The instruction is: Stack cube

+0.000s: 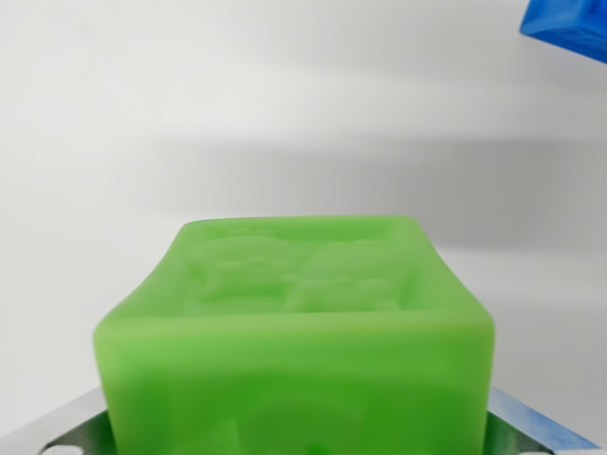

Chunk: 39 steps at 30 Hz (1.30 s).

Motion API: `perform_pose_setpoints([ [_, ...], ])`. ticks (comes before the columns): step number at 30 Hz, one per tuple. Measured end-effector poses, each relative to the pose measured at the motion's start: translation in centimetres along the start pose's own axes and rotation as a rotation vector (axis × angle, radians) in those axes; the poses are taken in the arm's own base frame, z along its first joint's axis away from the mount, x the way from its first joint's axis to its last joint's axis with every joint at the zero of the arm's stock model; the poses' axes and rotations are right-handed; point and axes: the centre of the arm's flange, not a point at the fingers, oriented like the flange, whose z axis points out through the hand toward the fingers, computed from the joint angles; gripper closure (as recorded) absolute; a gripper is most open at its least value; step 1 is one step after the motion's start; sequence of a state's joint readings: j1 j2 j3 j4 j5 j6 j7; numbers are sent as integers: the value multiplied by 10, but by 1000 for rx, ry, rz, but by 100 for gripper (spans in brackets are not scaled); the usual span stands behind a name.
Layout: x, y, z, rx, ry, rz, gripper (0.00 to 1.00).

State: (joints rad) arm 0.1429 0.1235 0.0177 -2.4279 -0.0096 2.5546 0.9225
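Observation:
A green cube (294, 322) with a raised cartoon relief on its top face fills the lower half of the wrist view. It sits between my gripper's (299, 438) two metal fingers (536, 428), whose tips show at the bottom left and bottom right corners, pressed against its sides. The gripper is shut on this cube. A corner of a blue cube (569, 24) shows at the wrist view's top right edge, far from the green one; most of it is cut off by the frame.
A plain white surface (237, 114) spreads behind the green cube, with a soft grey shadow band across the middle.

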Motion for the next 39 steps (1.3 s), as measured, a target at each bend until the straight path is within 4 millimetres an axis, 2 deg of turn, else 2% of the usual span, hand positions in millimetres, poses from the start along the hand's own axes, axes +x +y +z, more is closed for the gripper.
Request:
perform_pose_setpoints([
  [39,77,7,-5,0,0,83,100],
])
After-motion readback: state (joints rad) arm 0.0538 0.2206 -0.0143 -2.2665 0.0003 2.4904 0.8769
